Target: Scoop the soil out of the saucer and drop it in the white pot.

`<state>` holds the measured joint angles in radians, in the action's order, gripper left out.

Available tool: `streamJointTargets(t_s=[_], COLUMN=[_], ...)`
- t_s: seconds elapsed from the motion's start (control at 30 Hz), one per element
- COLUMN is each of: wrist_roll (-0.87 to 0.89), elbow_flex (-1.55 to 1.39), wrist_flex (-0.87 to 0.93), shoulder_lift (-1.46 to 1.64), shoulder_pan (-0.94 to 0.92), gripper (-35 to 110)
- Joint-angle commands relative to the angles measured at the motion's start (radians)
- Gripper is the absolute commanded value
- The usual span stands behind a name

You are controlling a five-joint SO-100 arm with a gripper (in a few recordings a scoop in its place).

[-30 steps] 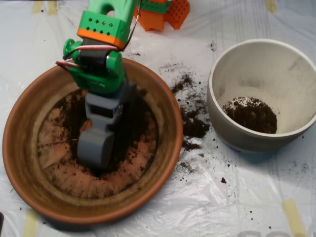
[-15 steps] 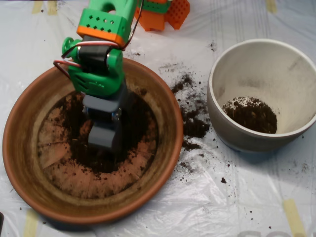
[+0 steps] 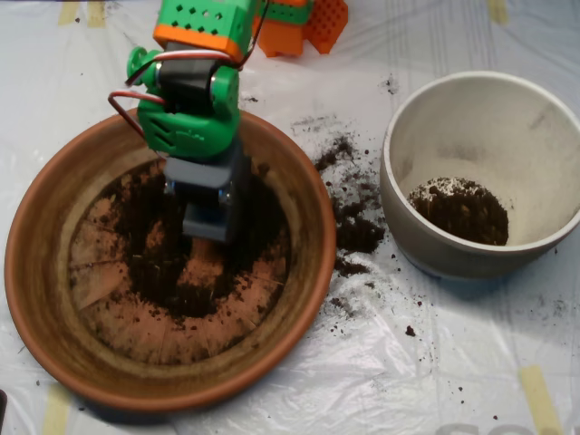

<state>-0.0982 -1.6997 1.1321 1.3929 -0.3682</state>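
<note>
Scoop (image 3: 210, 220) pulled back; 1 saucer (image 3: 54, 299), 1 white pot (image 3: 544, 118).

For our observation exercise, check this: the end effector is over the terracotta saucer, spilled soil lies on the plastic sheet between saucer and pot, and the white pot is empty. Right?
Not quite. The overhead view shows the white pot already holding a mound of soil. The rest stands.

I get one fixed overhead camera, looking straight down at close range on the worktop (image 3: 272, 399), arm entering from the top edge
</note>
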Motion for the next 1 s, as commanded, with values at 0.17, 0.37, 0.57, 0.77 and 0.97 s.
streamJointTargets(t_s=[0.17, 0.37, 0.57, 0.77, 0.97], wrist_roll=[0.015, 0.018, 0.015, 0.008, -0.002], elbow_flex=[0.104, 0.104, 0.109, 0.160, 0.330], wrist_flex=[0.066, 0.109, 0.150, 0.186, 0.279], shoulder_lift=[0.253, 0.399, 0.505, 0.558, 0.555], shoulder_pan=[0.029, 0.086, 0.146, 0.195, 0.333], gripper=[-1, -1, -1, -1, -1])
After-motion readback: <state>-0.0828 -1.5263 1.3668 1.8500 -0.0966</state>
